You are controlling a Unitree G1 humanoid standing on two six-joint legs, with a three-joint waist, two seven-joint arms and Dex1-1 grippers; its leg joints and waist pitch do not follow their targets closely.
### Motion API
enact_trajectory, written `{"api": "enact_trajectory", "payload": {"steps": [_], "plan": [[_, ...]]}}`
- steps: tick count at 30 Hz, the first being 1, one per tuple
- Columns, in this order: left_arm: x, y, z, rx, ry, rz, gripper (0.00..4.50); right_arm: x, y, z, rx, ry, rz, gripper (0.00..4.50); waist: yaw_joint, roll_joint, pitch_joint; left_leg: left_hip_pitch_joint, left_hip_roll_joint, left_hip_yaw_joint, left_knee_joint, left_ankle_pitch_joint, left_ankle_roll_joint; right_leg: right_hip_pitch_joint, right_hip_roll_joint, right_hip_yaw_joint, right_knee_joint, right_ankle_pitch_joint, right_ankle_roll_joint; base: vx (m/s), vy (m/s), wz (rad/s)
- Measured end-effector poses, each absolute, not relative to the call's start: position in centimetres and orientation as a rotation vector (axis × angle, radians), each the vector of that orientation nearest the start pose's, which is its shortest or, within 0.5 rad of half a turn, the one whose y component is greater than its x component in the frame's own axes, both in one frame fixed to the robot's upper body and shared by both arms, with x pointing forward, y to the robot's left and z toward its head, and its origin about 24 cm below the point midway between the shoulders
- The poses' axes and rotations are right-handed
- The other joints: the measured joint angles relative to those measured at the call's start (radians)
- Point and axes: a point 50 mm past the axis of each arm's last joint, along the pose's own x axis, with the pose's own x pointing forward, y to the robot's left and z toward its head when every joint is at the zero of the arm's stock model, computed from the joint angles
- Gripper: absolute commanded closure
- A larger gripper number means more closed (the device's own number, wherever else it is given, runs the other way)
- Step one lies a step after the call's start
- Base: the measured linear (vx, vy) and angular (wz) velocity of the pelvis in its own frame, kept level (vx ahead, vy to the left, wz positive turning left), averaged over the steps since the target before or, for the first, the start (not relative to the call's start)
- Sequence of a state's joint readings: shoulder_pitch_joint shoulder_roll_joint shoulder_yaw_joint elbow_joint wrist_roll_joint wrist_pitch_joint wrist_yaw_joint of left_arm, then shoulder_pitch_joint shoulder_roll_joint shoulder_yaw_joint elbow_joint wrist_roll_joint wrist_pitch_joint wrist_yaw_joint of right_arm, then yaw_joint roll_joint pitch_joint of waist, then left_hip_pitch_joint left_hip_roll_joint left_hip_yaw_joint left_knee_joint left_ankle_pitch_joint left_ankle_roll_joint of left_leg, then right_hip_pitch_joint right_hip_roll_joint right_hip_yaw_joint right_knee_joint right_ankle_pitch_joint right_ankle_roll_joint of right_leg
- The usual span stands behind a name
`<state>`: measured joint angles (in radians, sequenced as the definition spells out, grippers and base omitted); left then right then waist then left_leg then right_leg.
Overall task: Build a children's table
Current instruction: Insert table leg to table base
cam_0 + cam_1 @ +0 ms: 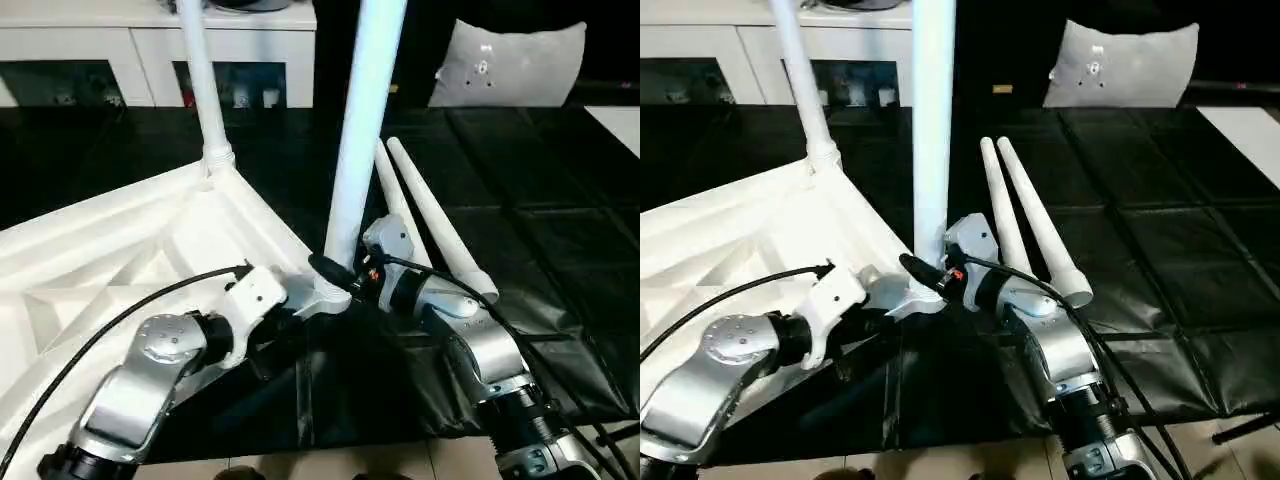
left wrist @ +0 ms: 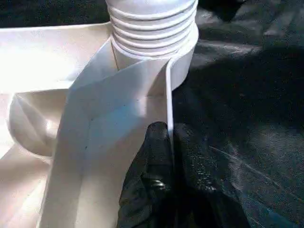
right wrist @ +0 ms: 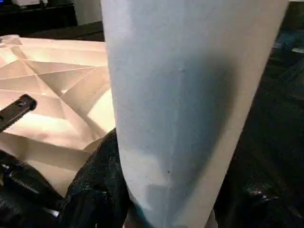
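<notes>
At the near corner socket, my right gripper (image 1: 335,272) clamps the smooth white tube leg (image 1: 360,130), long axis upright. My left gripper (image 2: 164,156), fingers together, pinches the ribbed tabletop (image 1: 110,260) rim. Two tapered legs (image 1: 435,215) lie on black sheeting (image 1: 540,230).

We see the white tabletop (image 1: 120,270) lying upside down at about nine o'clock, its ribbed underside facing up, one corner pointing toward the centre. A long white tube leg (image 1: 205,80) stands upright in the corner socket at eleven o'clock. A second leg (image 1: 362,130) stands nearly upright in the near corner socket (image 2: 152,42), at the centre. Two more legs (image 1: 440,215) lie side by side on the dark floor at two o'clock, a narrow gap between them.
</notes>
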<state>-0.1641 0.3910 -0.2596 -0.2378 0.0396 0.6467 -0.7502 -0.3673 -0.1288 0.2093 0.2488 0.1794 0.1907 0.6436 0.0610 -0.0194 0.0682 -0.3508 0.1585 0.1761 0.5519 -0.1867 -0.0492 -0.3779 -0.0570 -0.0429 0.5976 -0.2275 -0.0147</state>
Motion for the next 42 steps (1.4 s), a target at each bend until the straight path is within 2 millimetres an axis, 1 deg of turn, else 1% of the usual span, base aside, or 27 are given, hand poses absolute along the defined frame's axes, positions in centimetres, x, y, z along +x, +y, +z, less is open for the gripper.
{"api": "enact_trajectory", "payload": {"steps": [4, 5, 6, 8, 10, 13, 16, 17, 19, 20, 22, 23, 26, 28, 30, 32, 35, 37, 42], "plan": [[25.3, 12.9, 6.0, 0.384, 0.453, -0.874, 4.5, 29.9, -7.5, 5.9, 0.02, 0.128, 0.867, 2.61, 0.0, -0.001, 0.001, 0.0, 0.0, 0.0, 0.0, 0.0, 0.0, 0.0, 0.0, 0.0, 0.0, -0.001, 0.001, 0.0, 0.0, 0.0], [25.4, 13.0, 6.0, 0.387, 0.454, -0.871, 4.5, 30.1, -7.5, 5.9, 0.026, 0.129, 0.863, 2.26, 0.0, 0.0, 0.001, 0.0, 0.0, 0.0, 0.0, 0.0, 0.0, -0.001, 0.0, 0.0, 0.0, -0.001, 0.001, 0.0, 0.0, 0.0], [25.4, 13.1, 6.0, 0.393, 0.456, -0.866, 4.5, 30.1, -7.5, 5.9, 0.03, 0.131, 0.862, 2.26, 0.0, 0.0, 0.001, 0.0, 0.0, 0.0, 0.0, 0.0, 0.0, -0.001, 0.0, 0.0, -0.001, -0.001, 0.001, 0.0, 0.0, 0.0], [25.6, 13.0, 6.0, 0.41, 0.455, -0.858, 4.5, 30.2, -7.4, 5.8, 0.044, 0.133, 0.855, 1.86, 0.0, -0.001, 0.001, -0.001, 0.0, 0.0, 0.0, 0.0, 0.0, -0.001, 0.0, 0.0, -0.001, -0.001, 0.001, 0.0, 0.0, 0.0], [25.6, 13.0, 6.1, 0.424, 0.448, -0.851, 4.5, 30.2, -7.4, 5.3, 0.052, 0.154, 0.848, 1.8, 0.0, -0.001, 0.002, -0.002, 0.0, 0.0, 0.0, 0.0, 0.0, -0.002, 0.0, 0.0, -0.001, 0.0, 0.001, 0.0, 0.0, 0.0], [25.7, 13.0, 6.1, 0.429, 0.442, -0.852, 4.5, 30.2, -7.5, 5.0, 0.063, 0.162, 0.834, 1.43, 0.001, 0.001, 0.003, -0.003, 0.0, 0.0, 0.001, 0.001, -0.001, -0.003, 0.0, 0.001, -0.001, 0.004, -0.001, 0.0, 0.0, 0.0], [26.0, 13.1, 6.3, 0.414, 0.449, -0.847, 4.5, 30.1, -7.6, 4.4, 0.072, 0.188, 0.827, 1.33, 0.002, 0.001, 0.004, -0.004, 0.0, 0.0, 0.001, 0.001, -0.001, -0.004, 0.0, 0.0, -0.001, 0.007, -0.001, 0.0, 0.0, 0.0], [26.2, 13.2, 6.4, 0.405, 0.455, -0.849, 4.5, 30.1, -7.6, 4.3, 0.078, 0.19, 0.824, 1.23, 0.001, 0.003, 0.005, -0.005, 0.0, 0.0, 0.001, 0.001, -0.001, -0.005, 0.0, 0.0, -0.001, 0.01, -0.006, 0.0, 0.0, 0.0], [26.4, 13.2, 6.6, 0.401, 0.46, -0.852, 4.5, 30.1, -7.7, 4.2, 0.078, 0.192, 0.822, 1.0, 0.002, 0.004, 0.006, -0.006, 0.001, 0.0, 0.001, 0.001, -0.002, -0.005, 0.0, -0.001, -0.001, 0.011, -0.005, 0.0, 0.0, 0.0], [26.6, 13.3, 6.7, 0.404, 0.461, -0.849, 4.5, 29.8, -7.9, 3.6, 0.084, 0.216, 0.817, 0.95, 0.004, 0.004, 0.006, -0.008, 0.002, 0.0, 0.001, 0.001, -0.002, -0.005, 0.001, -0.002, -0.001, 0.011, -0.005, 0.0, 0.0, 0.0], [26.7, 13.5, 6.8, 0.408, 0.462, -0.866, 4.5, 29.6, -8.2, 3.6, 0.086, 0.208, 0.818, 0.88, 0.004, 0.008, 0.007, -0.009, 0.002, 0.0, 0.002, 0.001, -0.002, -0.006, 0.001, -0.003, -0.001, 0.011, -0.005, 0.0, 0.0, 0.0], [26.9, 13.6, 6.9, 0.413, 0.458, -0.879, 4.5, 29.3, -8.6, 3.6, 0.081, 0.206, 0.817, 0.64, 0.005, 0.01, 0.008, -0.011, 0.002, 0.0, 0.002, 0.001, -0.002, -0.007, 0.001, -0.003, -0.002, 0.011, -0.004, 0.0, 0.0, 0.0], [27.3, 14.0, 7.0, 0.446, 0.439, -0.907, 4.5, 28.6, -9.4, 3.5, 0.08, 0.2, 0.846, 0.49, 0.011, 0.012, 0.01, -0.015, 0.004, -0.001, 0.004, 0.002, -0.001, -0.01, 0.001, -0.005, -0.001, 0.011, -0.005, 0.0, 0.0, 0.0], [27.5, 14.3, 7.0, 0.488, 0.42, -0.948, 4.5, 28.0, -10.1, 3.7, 0.072, 0.193, 0.87, 0.2, 0.014, 0.015, 0.012, -0.016, 0.004, -0.001, 0.004, 0.002, -0.001, -0.01, 0.001, -0.006, -0.001, 0.011, -0.004, 0.0, 0.0, 0.0], [27.8, 14.9, 7.1, 0.534, 0.411, -0.984, 4.5, 27.5, -10.7, 3.6, 0.064, 0.199, 0.889, 0.11, 0.018, 0.017, 0.013, -0.016, 0.004, -0.001, 0.005, 0.002, -0.001, -0.01, 0.001, -0.006, -0.001, 0.011, -0.004, 0.0, 0.0, 0.0], [28.0, 15.2, 7.2, 0.579, 0.403, -1.023, 4.5, 27.4, -11.1, 3.8, 0.055, 0.191, 0.905, 0.05, 0.02, 0.017, 0.013, -0.016, 0.004, -0.001, 0.006, 0.002, -0.001, -0.01, 0.001, -0.006, 0.0, 0.011, -0.004, 0.0, 0.0, 0.0], [28.4, 15.5, 7.2, 0.604, 0.386, -1.107, 4.5, 27.4, -11.9, 5.5, 0.0, 0.133, 0.961, 0.05, 0.029, 0.017, 0.013, -0.016, 0.004, -0.001, 0.008, 0.002, -0.001, -0.01, 0.001, -0.006, 0.001, 0.011, -0.004, 0.0, 0.0, 0.0], [28.4, 15.8, 7.2, 0.607, 0.387, -1.156, 4.5, 27.2, -12.3, 6.3, -0.031, 0.119, 1.004, 0.05, 0.032, 0.017, 0.013, -0.016, 0.004, -0.001, 0.009, 0.002, 0.0, -0.009, 0.001, -0.006, 0.001, 0.011, -0.004, 0.0, 0.0, 0.0], [28.4, 16.6, 7.2, 0.554, 0.432, -1.281, 4.5, 27.2, -13.2, 7.0, -0.104, 0.148, 1.104, 0.05, 0.032, 0.018, 0.013, -0.016, 0.004, -0.001, 0.013, 0.002, 0.0, -0.009, 0.0, -0.006, 0.005, 0.011, -0.004, 0.0, 0.0, 0.0]]}}
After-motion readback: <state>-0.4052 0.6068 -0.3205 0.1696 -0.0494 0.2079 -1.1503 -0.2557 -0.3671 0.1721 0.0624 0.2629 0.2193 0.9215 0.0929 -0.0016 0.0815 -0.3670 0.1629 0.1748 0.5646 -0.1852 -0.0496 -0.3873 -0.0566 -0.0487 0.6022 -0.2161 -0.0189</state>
